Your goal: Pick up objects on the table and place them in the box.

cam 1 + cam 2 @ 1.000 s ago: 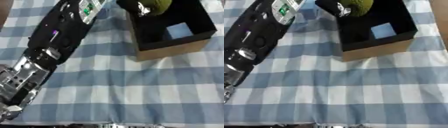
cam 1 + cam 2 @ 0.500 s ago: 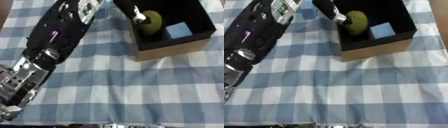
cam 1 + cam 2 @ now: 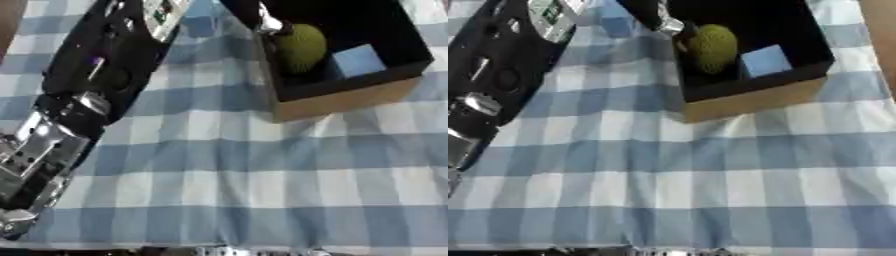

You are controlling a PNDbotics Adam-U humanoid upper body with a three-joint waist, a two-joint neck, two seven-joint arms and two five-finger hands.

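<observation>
Box (image 3: 350, 97), black-lined cardboard with tan outer walls, sits at far right of blue-and-white checked tablecloth (image 3: 227, 175). Holds rough-skinned olive-green round fruit (image 3: 300, 47) against its left wall and pale blue cube (image 3: 358, 59) just beside it, touching or nearly so. Both already inside, low in box, so placement looks done for these two.

Left arm (image 3: 96, 85), black casing with silver joints, runs diagonally from lower left up to box rim. Left hand (image 3: 265, 22) only partly visible at box's far-left corner: dark fingers with silvery tip touching or just above fruit's top-left side. Cannot tell whether fingers are curled round fruit or straightened off it. Probably mid-release or just letting go, since fruit appears to rest on box floor. Right hand not visible in either view.

Fruit surface looks bumpy, matte; likely to roll little once set against wall. Cube flat-faced, smooth, stable. Cloth soft, slightly wrinkled. Another pale blue cube lies on cloth, left of box. Next likely: lift hand clear of rim without snagging the wall.
</observation>
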